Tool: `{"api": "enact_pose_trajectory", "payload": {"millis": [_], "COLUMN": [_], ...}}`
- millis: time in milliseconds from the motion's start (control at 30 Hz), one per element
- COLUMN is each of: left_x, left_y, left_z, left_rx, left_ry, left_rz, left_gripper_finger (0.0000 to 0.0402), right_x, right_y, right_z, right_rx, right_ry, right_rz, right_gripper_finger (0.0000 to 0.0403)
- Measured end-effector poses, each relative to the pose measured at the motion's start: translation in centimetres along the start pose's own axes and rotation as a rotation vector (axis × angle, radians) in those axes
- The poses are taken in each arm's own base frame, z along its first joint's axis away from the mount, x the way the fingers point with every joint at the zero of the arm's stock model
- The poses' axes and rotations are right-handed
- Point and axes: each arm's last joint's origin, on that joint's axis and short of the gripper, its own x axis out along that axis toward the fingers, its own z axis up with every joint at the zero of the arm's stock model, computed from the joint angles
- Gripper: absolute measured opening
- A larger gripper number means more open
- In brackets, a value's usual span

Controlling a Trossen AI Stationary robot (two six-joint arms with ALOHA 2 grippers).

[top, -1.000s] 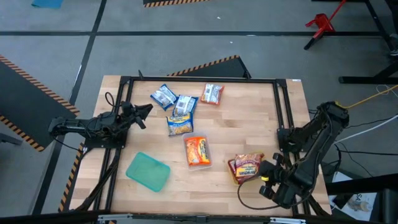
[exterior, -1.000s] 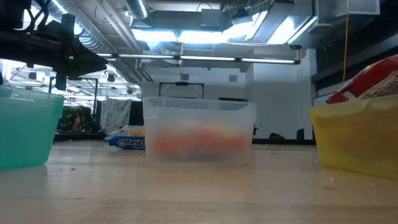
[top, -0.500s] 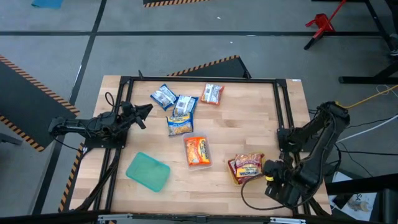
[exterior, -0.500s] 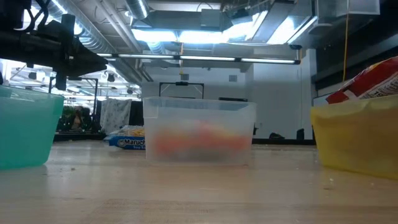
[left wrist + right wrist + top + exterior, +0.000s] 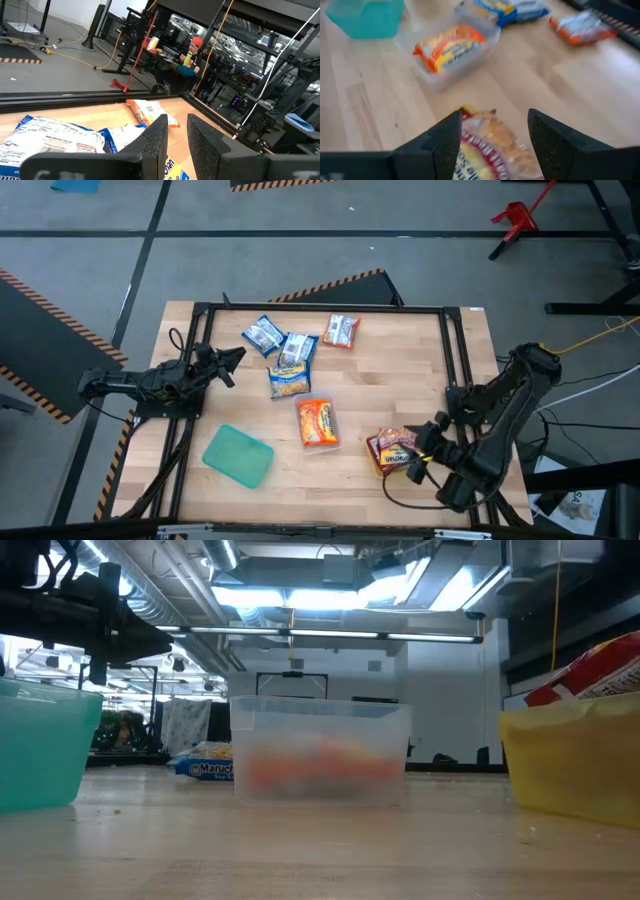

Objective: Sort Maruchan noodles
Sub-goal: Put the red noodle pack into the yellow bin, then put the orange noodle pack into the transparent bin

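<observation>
Wooden table (image 5: pixel 400 380) w/ packets sorting by colour: right gripper (image 5: pixel 425 452), fingers parting empty, is hovering over red packet (image 5: pixel 395 448) in yellow tray nr front-right corner; left gripper (image 5: pixel 228 360) waiting, slightly open.

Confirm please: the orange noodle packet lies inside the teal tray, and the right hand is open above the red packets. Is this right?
Not quite. The orange noodle packet lies in the clear tray, not the teal tray, which is empty; the high view shows this. The right hand is indeed open above the red packets.

Wooden table (image 5: pixel 400 380), teal tray (image 5: pixel 238 455), clear tray (image 5: pixel 318 423), yellow tray (image 5: pixel 392 452), loose noodle packets (image 5: pixel 283 352) on the far half
</observation>
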Motion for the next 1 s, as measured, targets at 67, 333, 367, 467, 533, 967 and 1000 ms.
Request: {"api": "enact_pose_trajectory", "payload": {"millis": [67, 333, 367, 467, 533, 967, 1000], "left_x": [0.0, 0.0, 0.0, 0.0, 0.0, 0.0, 0.0], "left_y": [0.0, 0.0, 0.0, 0.0, 0.0, 0.0, 0.0], "left_z": [0.0, 0.0, 0.0, 0.0, 0.0, 0.0, 0.0], "left_rx": [0.007, 0.007, 0.007, 0.007, 0.007, 0.007, 0.007], "left_ry": [0.0, 0.0, 0.0, 0.0, 0.0, 0.002, 0.002], "left_rz": [0.0, 0.0, 0.0, 0.0, 0.0, -0.004, -0.004], "left_gripper_finger": [0.0066, 0.0066, 0.0066, 0.0066, 0.0066, 0.0066, 0.0066], "right_x": [1.2, 3.3, 3.2, 3.2, 3.2, -0.3, -0.2], "right_y": [-0.1, -0.9, -1.0, -1.0, -1.0, -1.8, -2.0], "right_z": [-1.5, -4.8, -4.8, -4.8, -4.8, 5.4, 6.4], "right_rx": [0.025, 0.093, 0.091, 0.073, 0.064, -0.096, -0.106], "right_ry": [0.005, 0.182, 0.198, 0.23, 0.224, -0.029, -0.03], "right_rz": [0.008, 0.019, 0.018, 0.023, 0.023, -0.047, -0.066], "right_gripper_finger": [0.0214, 0.0214, 0.0214, 0.0214, 0.0214, 0.0214, 0.0214]}}
